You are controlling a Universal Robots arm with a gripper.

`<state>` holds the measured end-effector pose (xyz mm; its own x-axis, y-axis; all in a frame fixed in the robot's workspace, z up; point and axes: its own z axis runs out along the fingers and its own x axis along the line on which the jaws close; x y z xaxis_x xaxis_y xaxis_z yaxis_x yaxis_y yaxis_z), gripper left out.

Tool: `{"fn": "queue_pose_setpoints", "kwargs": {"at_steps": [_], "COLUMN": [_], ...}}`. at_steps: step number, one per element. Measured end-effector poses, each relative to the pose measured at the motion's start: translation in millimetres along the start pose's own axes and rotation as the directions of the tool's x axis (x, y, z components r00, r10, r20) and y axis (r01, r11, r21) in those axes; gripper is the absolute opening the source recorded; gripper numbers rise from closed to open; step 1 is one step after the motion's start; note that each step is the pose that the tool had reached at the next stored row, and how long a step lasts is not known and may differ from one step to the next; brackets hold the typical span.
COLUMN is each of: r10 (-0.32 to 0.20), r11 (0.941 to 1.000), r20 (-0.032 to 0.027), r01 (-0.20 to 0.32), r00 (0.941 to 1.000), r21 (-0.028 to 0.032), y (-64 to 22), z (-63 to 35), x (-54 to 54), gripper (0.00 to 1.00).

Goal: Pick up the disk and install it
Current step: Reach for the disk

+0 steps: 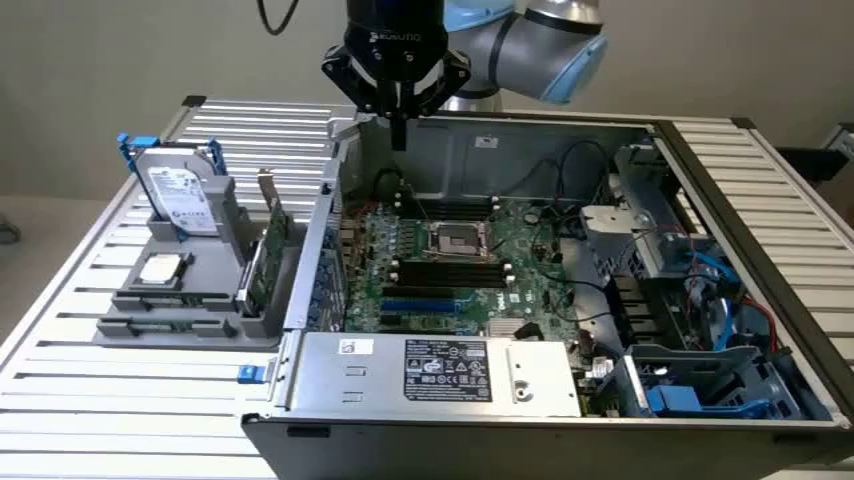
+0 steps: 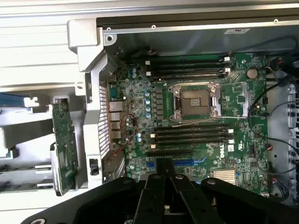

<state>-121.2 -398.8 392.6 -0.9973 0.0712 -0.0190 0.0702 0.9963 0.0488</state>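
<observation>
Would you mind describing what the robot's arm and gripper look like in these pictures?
The arm is built of rounded silver-grey joints with light blue caps. The gripper is black, with white lettering across its body and slim black fingers. In the wrist view its linkage carries round pivot screws. A black cable loops down beside it.

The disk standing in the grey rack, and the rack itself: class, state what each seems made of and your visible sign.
The disk: seemingly silver metal, dull sheen, under a white printed label; its blue bracket looks like moulded plastic. The rack: probably matt grey plastic, uniform colour, no glint.
</observation>
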Motion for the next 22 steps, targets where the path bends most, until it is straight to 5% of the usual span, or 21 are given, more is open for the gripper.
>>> {"fn": "queue_pose_setpoints", "kwargs": {"at_steps": [12, 22], "r10": [0.0, 0.0], "r11": [1.0, 1.0], "r20": [-0.0001, 0.0002], "r01": [0.0, 0.0], "r00": [1.0, 1.0], "r21": [0.0001, 0.0], "y": [-0.1, 2.4], "z": [-0.1, -0.6], "x": [1.7, 45.1], "gripper": [0.11, 0.11]}}
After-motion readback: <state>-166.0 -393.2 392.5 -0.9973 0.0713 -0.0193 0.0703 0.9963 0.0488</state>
